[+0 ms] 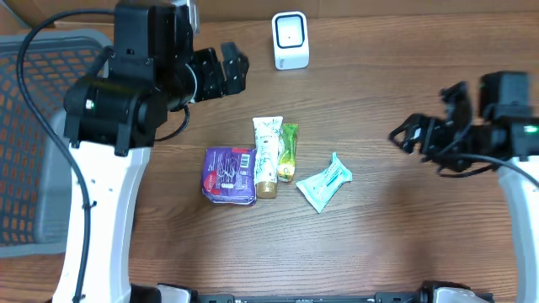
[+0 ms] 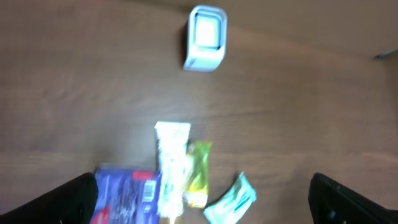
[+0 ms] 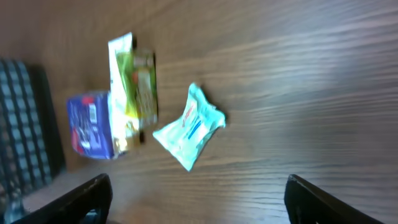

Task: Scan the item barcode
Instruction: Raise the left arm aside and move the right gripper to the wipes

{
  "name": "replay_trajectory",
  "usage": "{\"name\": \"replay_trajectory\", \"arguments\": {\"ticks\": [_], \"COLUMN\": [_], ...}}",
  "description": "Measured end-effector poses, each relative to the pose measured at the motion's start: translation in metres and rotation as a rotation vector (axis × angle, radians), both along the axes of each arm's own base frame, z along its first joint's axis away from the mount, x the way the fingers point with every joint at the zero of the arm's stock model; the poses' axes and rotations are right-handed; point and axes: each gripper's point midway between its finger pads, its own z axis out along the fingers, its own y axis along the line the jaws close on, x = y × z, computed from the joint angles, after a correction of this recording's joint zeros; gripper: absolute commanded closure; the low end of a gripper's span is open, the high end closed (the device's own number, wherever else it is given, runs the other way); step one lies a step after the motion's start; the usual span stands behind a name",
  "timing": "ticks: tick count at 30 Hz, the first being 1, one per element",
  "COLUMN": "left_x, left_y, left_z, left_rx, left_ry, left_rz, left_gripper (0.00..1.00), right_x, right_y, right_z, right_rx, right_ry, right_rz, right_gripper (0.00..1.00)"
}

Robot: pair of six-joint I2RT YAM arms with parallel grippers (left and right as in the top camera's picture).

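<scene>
While both pairs of jaws stand wide apart with nothing between them, the left arm (image 1: 135, 93) hangs over the far left of the counter (image 1: 404, 244) and the right arm (image 1: 497, 135) over its right side. Between them, mid-counter, lie the items: a purple pack (image 1: 229, 175) touching a white tube (image 1: 267, 156), a green sachet (image 1: 288, 151) against the tube, and a teal packet (image 1: 325, 183) just beside. All sit well apart from the white scanner (image 1: 290, 39) at the far edge. The blurred left wrist view takes in scanner and items together. The right wrist view misses the scanner but catches the grey basket (image 1: 34, 126) beyond the purple pack.
</scene>
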Motion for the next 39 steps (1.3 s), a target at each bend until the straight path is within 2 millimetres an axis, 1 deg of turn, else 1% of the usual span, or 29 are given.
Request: {"name": "replay_trajectory", "arguments": {"ticks": [2,4,6,7,10,13,15,17,19,20,29,31,34,39], "left_x": [0.001,0.001,0.002,0.002,0.002,0.002,0.002,0.002,0.002,0.002,0.002,0.002,0.002,0.002], "left_y": [0.001,0.001,0.001,0.001,0.001,0.001,0.001,0.001,0.001,0.001,0.001,0.001,0.001,0.001], "left_z": [-0.014,-0.024,-0.031,-0.032,-0.032,-0.031,-0.032,-0.032,-0.032,-0.032,-0.032,-0.032,-0.032,-0.032], "left_rx": [0.012,0.02,0.024,0.025,0.025,0.025,0.025,0.025,0.025,0.025,0.025,0.025,0.025,0.025], "left_ry": [0.05,0.089,0.112,0.114,0.114,0.114,0.114,0.115,0.115,0.115,0.116,0.116,0.116,0.116], "left_rz": [0.004,0.003,0.003,0.003,0.003,0.003,0.003,0.003,0.003,0.003,0.003,0.003,0.003,0.003], "left_gripper": [0.01,0.0,0.0,0.0,0.01,0.0,0.0,0.0,0.0,0.0,0.0,0.01,0.01,0.01], "right_x": [-0.002,-0.001,0.0,0.0,0.004,0.007,0.01,0.011,0.011,0.009,0.001,0.0,0.002,0.004], "right_y": [0.013,0.026,0.036,0.041,0.053,0.065,0.072,0.077,0.083,0.085,0.088,0.089,0.089,0.083], "right_z": [-0.012,-0.023,-0.033,-0.038,-0.053,-0.068,-0.083,-0.096,-0.116,-0.123,-0.175,-0.182,-0.183,-0.186], "right_rx": [0.004,0.004,-0.006,-0.011,-0.025,-0.031,-0.039,-0.045,-0.056,-0.059,-0.085,-0.079,-0.079,-0.12], "right_ry": [0.0,-0.01,-0.02,-0.023,-0.037,-0.031,-0.008,0.019,0.07,0.093,0.241,0.26,0.256,0.27], "right_rz": [0.046,0.083,0.106,0.116,0.135,0.163,0.178,0.197,0.215,0.221,0.238,0.24,0.239,0.18], "right_gripper": [0.11,0.15,0.3,0.39,0.61,0.79,0.84,0.86,0.87,0.87,0.87,0.87,0.87,0.75]}}
